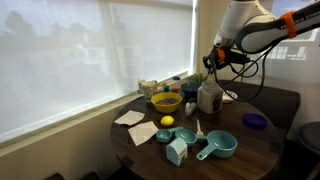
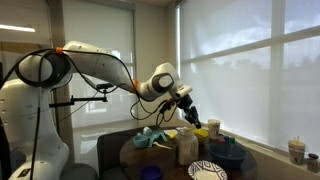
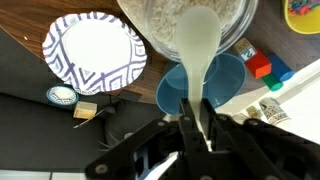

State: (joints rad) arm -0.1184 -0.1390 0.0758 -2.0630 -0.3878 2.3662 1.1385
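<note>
My gripper is shut on the handle of a white plastic spoon. The spoon's bowl points away from me, over a clear jar of pale grain. A blue bowl lies just below the spoon's shaft. In both exterior views the gripper hangs a little above the jar on the round dark table. The spoon itself is too small to make out in the exterior views.
A blue-and-white patterned plate lies beside the jar. On the table are a yellow bowl, a lemon, blue measuring cups, a light blue carton, a purple lid and napkins. Window blinds stand behind.
</note>
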